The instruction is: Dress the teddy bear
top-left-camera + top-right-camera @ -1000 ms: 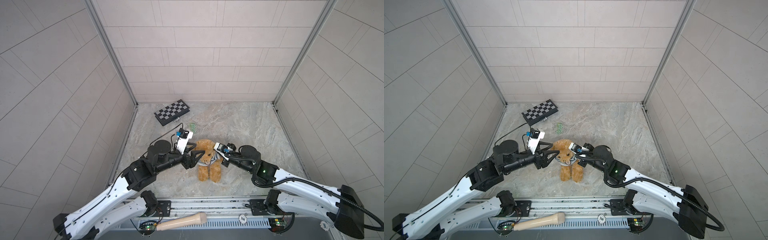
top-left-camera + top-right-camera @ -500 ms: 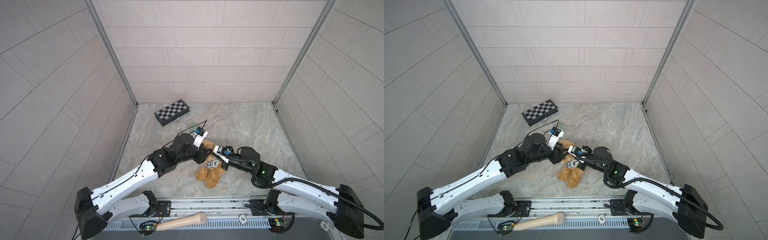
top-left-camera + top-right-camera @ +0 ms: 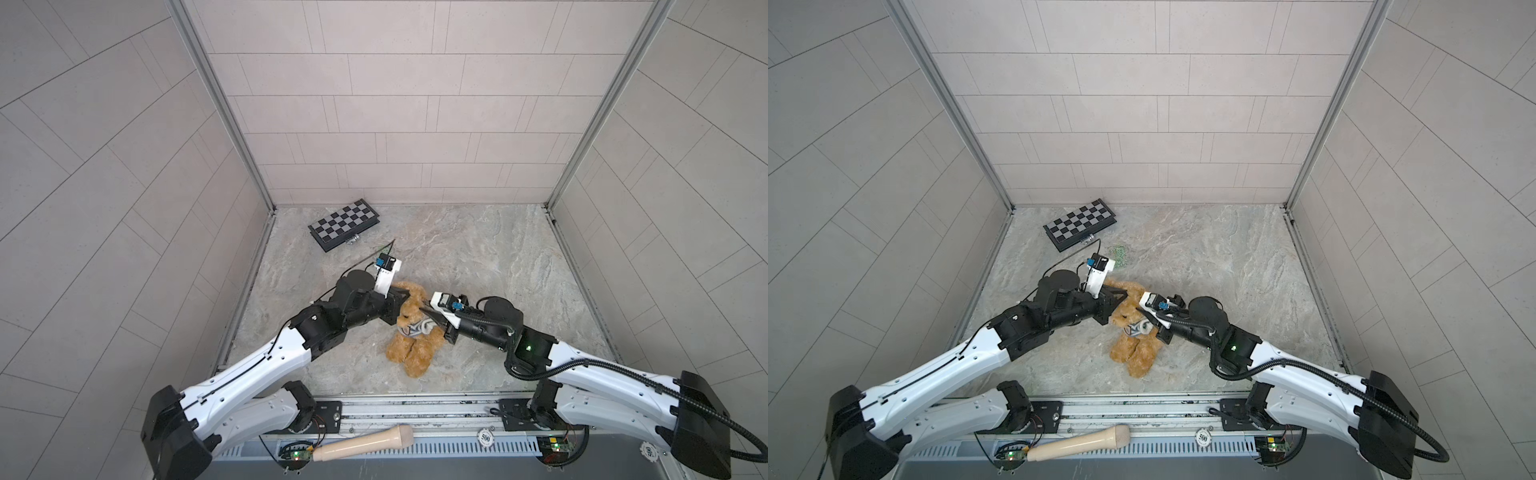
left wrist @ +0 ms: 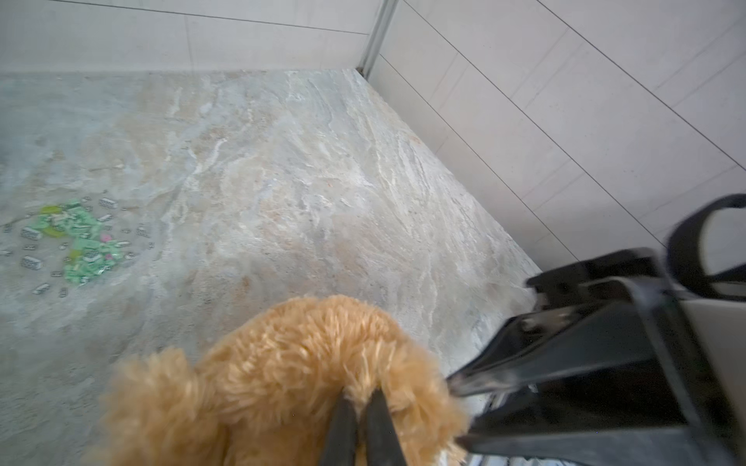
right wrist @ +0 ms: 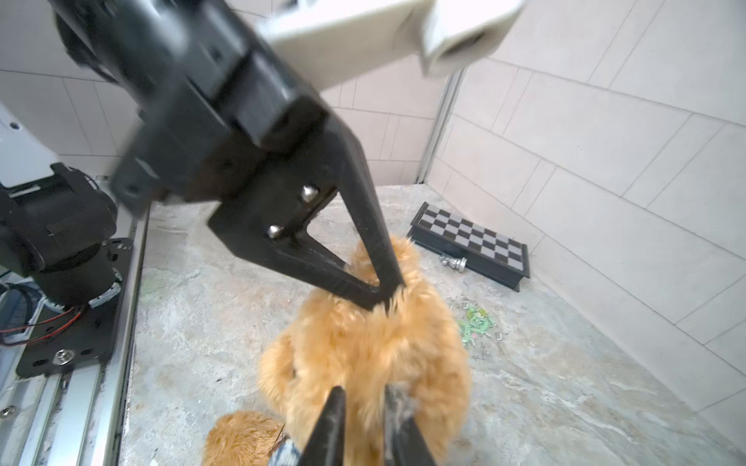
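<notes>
As the left claw (image 5: 386, 299) clenches head fur of the teddy bear (image 5: 363, 355), the right claw (image 5: 363, 407) just beside it shows slightly parted jaws, grip unclear.

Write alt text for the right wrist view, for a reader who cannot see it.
The left gripper pinches the fur on the head of a fluffy brown teddy bear on a stone table. The right gripper sits at its body, fingers slightly apart, near a gray cloth. A chessboard lies by the wall.
</notes>
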